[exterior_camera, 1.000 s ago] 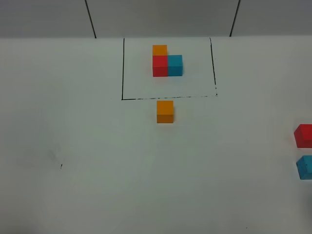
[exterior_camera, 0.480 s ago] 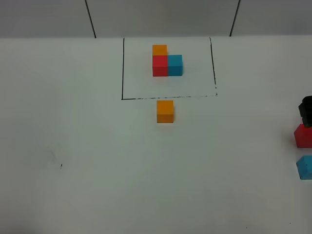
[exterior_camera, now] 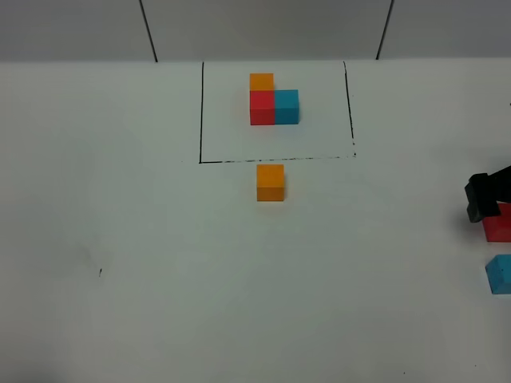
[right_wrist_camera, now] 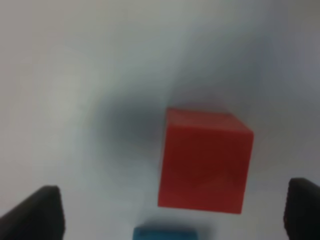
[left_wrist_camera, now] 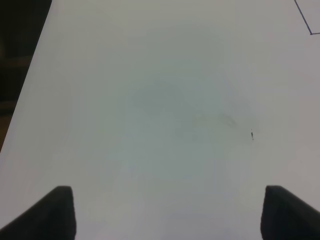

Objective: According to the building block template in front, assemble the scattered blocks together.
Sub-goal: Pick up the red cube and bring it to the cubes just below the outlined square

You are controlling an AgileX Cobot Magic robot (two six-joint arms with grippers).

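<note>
The right hand (right_wrist_camera: 172, 212) hung spread wide over the red block (right_wrist_camera: 205, 160), gripping nothing; the left hand (left_wrist_camera: 167, 212) was likewise spread, over bare counter (exterior_camera: 120, 239). The red block sat off-centre between the fingers, so closing there would likely shove or twist it, perhaps into the blue block (exterior_camera: 501, 274) just beside it. Both lay at the far right of the exterior view, where the counter's edge was not visible. The orange block (exterior_camera: 270, 182) stood just outside the black outline (exterior_camera: 275, 159) framing the template (exterior_camera: 271, 100), with broad bare counter between it and the red one
</note>
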